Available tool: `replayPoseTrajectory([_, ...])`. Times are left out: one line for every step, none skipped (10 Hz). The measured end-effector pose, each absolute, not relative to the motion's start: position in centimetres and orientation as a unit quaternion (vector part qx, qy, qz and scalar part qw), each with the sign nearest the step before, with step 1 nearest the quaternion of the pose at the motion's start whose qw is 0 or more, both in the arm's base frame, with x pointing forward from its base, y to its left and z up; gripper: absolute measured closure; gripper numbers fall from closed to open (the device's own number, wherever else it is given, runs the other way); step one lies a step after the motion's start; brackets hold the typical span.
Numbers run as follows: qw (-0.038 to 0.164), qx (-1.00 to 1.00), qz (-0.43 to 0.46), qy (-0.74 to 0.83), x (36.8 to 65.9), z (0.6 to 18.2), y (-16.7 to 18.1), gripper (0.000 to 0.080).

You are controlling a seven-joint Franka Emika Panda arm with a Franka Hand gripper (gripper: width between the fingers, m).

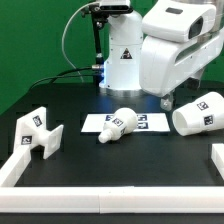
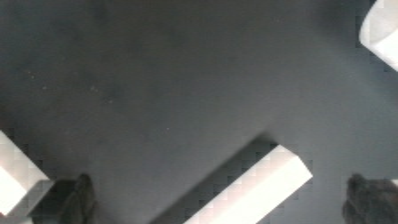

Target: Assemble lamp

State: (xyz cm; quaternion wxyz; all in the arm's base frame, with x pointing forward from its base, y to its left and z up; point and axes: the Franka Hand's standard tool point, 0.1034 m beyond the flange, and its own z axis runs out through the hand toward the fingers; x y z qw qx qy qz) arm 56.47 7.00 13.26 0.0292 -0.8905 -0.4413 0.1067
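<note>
The angular base block (image 1: 38,130) stands at the exterior view's left. The small bulb (image 1: 117,124) lies on its side on the marker board (image 1: 145,122) at the middle. The large shade (image 1: 198,113) lies on its side at the right. My gripper (image 1: 166,99) hangs well above the table, in front of the shade, touching none of them. In the wrist view the gripper (image 2: 217,205) is open and empty, with its dark fingertips (image 2: 61,200) far apart over the black table. A white strip (image 2: 267,178) lies between them below; I cannot tell which part it is.
Long white border rails run along the front (image 1: 100,203), the left (image 1: 14,166) and the right (image 1: 217,157) of the black table. The robot's white base (image 1: 122,60) stands at the back. Other white edges show in the wrist view (image 2: 379,35).
</note>
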Motion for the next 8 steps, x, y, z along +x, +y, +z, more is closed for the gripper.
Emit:
replayPoseTrajectory([0.030,-0.890,0.111,-0.441,56.5,13.3,7.0,0.0100])
replayPoseTrajectory([0.030,-0.890,0.111,-0.441,56.5,13.3,7.0,0.0100])
replayPoseTrajectory([0.030,-0.890,0.111,-0.441,56.5,13.3,7.0,0.0100])
replayPoseTrajectory([0.030,-0.890,0.110,-0.441,56.5,13.3,7.0,0.0100])
replayPoseTrajectory([0.030,-0.890,0.110,-0.441,56.5,13.3,7.0,0.0100])
replayPoseTrajectory([0.031,-0.890,0.111,-0.441,56.4,13.2,6.8,0.0100])
replayPoseTrajectory([0.032,-0.884,0.115,-0.452,55.9,12.9,5.6,0.0100])
replayPoseTrajectory([0.032,-0.882,0.120,-0.455,55.1,12.8,3.7,0.0100])
